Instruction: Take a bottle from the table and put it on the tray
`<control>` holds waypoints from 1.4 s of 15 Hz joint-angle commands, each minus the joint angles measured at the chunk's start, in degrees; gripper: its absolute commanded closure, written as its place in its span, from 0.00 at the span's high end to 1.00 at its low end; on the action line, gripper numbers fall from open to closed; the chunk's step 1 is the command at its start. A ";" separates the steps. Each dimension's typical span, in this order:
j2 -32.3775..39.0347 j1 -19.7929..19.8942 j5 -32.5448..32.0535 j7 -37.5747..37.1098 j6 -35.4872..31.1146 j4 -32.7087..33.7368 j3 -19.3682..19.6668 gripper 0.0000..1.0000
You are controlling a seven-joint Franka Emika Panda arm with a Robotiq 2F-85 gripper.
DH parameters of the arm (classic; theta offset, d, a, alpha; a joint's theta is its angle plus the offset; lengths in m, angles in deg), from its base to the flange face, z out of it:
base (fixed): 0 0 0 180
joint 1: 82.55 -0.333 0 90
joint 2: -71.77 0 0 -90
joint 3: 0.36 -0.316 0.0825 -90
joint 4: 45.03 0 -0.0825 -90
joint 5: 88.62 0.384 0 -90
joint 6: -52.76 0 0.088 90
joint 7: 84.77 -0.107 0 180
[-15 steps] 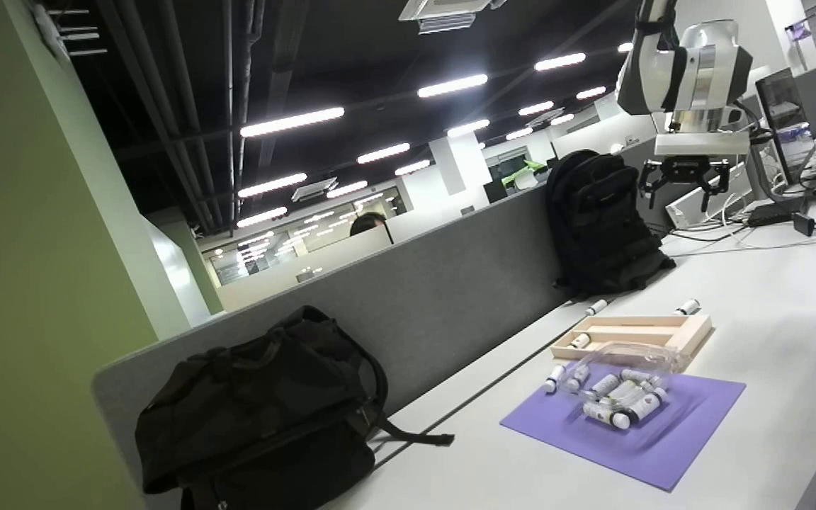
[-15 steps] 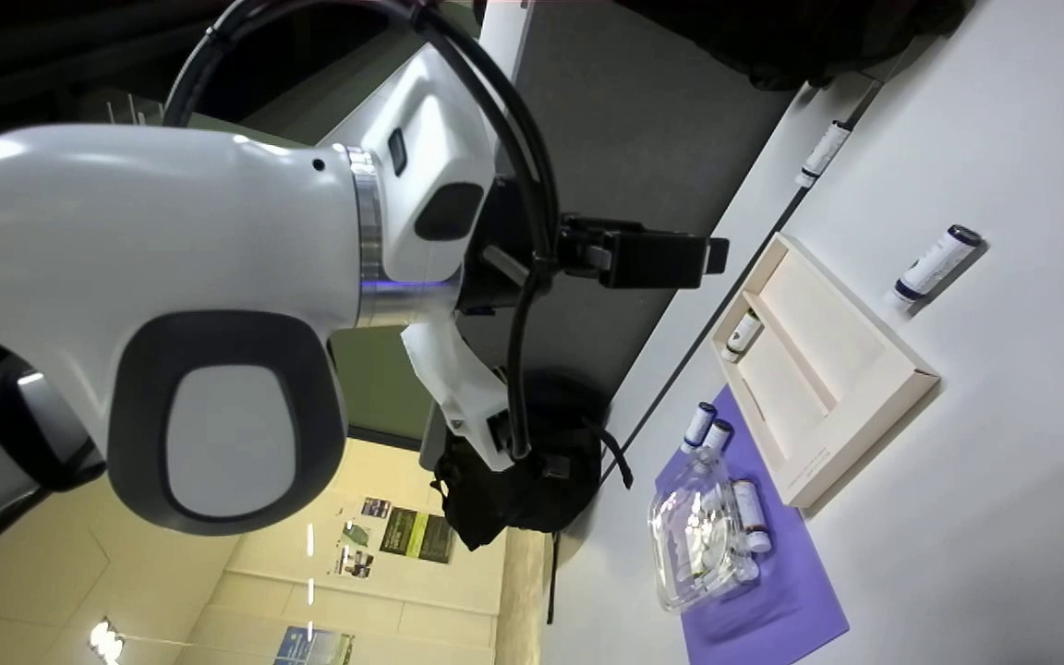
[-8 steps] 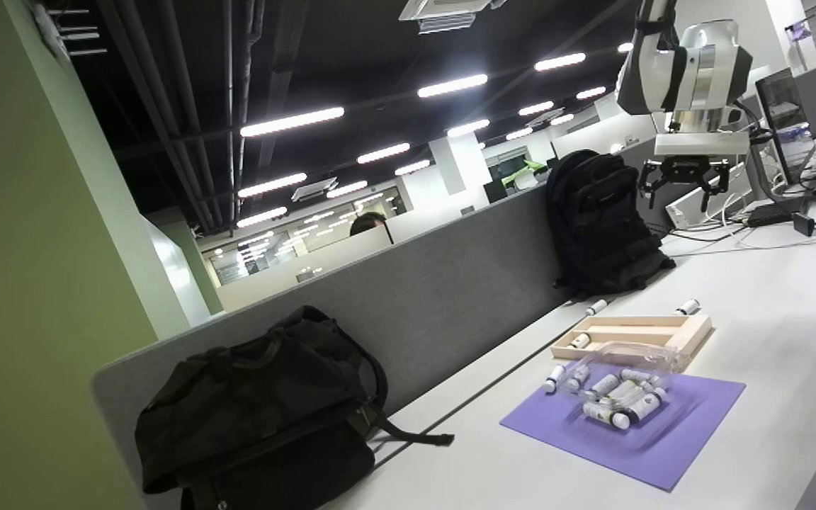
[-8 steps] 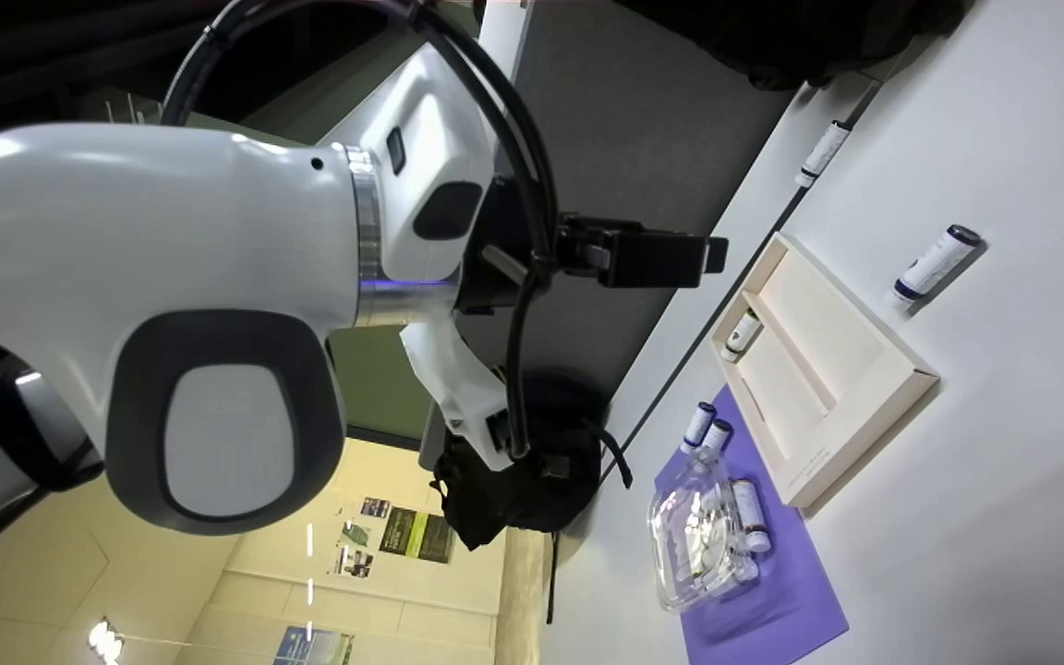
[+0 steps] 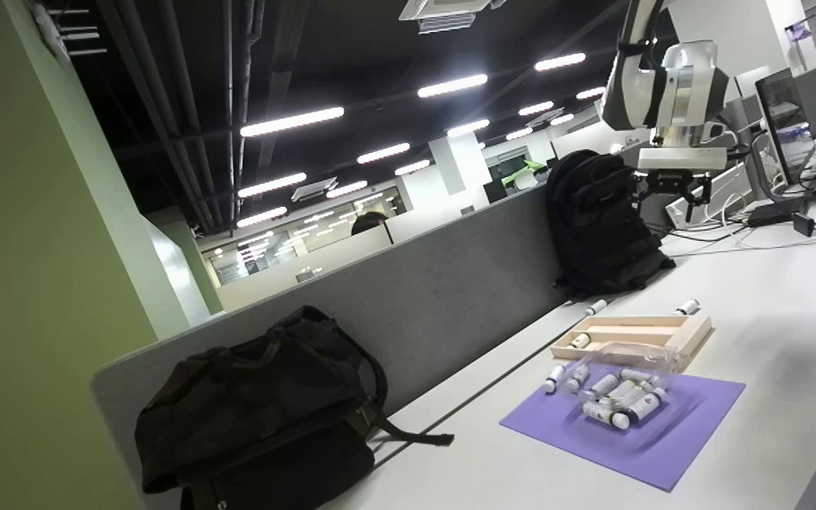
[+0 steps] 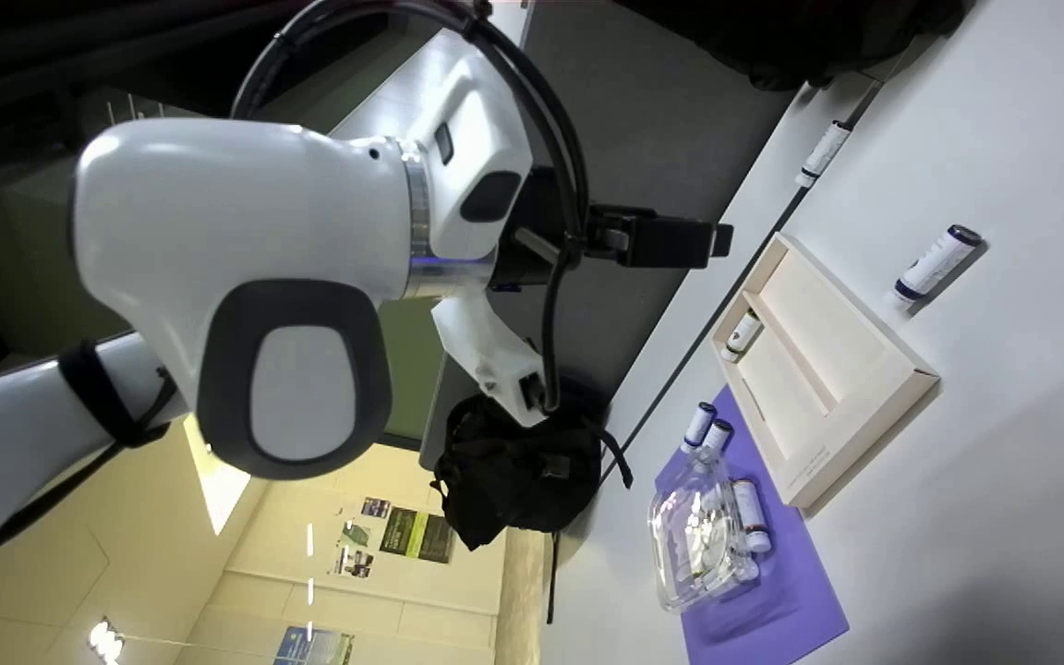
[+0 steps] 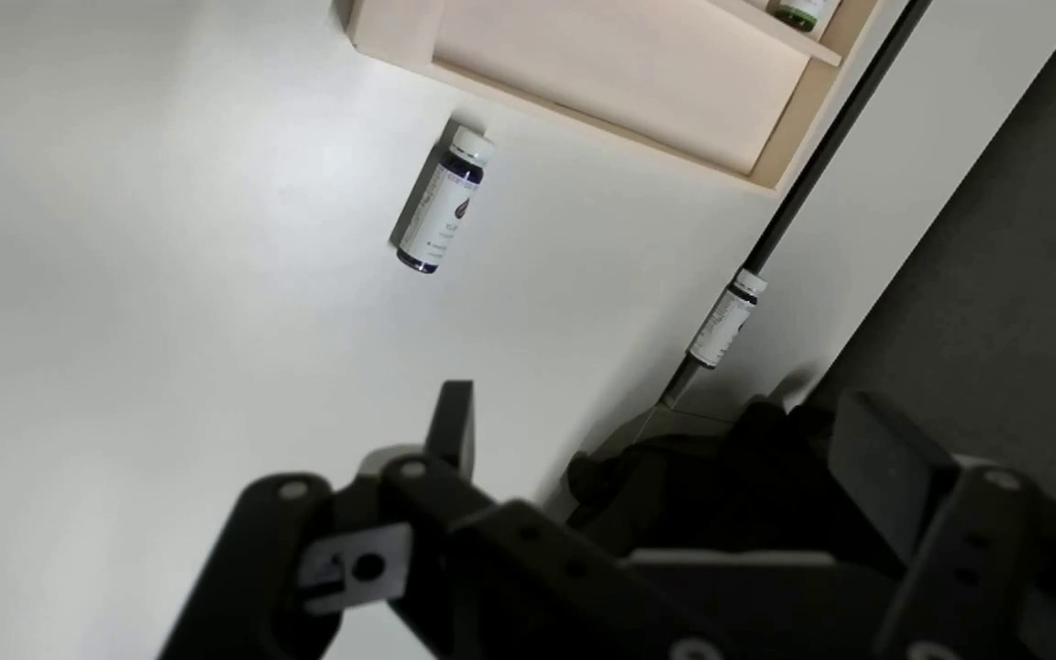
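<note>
One bottle, likely the target, is lying on its side on the table just beside the tray, cap pointing trayward, while the gripper, fingers spread wide, holding nothing, is hanging higher and farther from the tray.

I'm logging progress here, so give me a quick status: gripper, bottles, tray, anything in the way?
Gripper open, empty, high above the table. Loose bottle lying beside the tray, not yet picked up. Black backpack low in wrist view, possibly a snag.
</note>
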 commanded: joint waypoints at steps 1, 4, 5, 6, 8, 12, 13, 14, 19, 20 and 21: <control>13.38 -1.13 -0.58 -6.81 0.01 11.67 -0.67 1.00; 23.13 -1.24 -7.64 -17.19 0.10 18.64 -0.40 1.00; 26.07 -2.04 -10.88 -21.46 0.98 20.67 0.93 1.00; 28.71 -2.84 -13.88 -25.67 2.42 22.50 2.37 1.00; 33.53 -7.29 -17.04 -32.90 6.83 25.55 8.20 1.00; 38.30 -4.37 -22.10 -41.40 10.87 29.89 6.61 1.00; 38.89 -3.31 -22.21 -41.77 11.33 30.62 5.64 1.00; 39.35 -2.32 -21.89 -41.69 11.59 31.28 4.46 1.00; 41.09 -0.39 -21.89 -40.84 12.77 32.73 1.71 0.68; 41.24 -0.36 -21.94 -40.94 12.88 32.87 1.55 0.60; 41.23 -0.36 -21.99 -41.00 13.05 32.94 1.45 0.54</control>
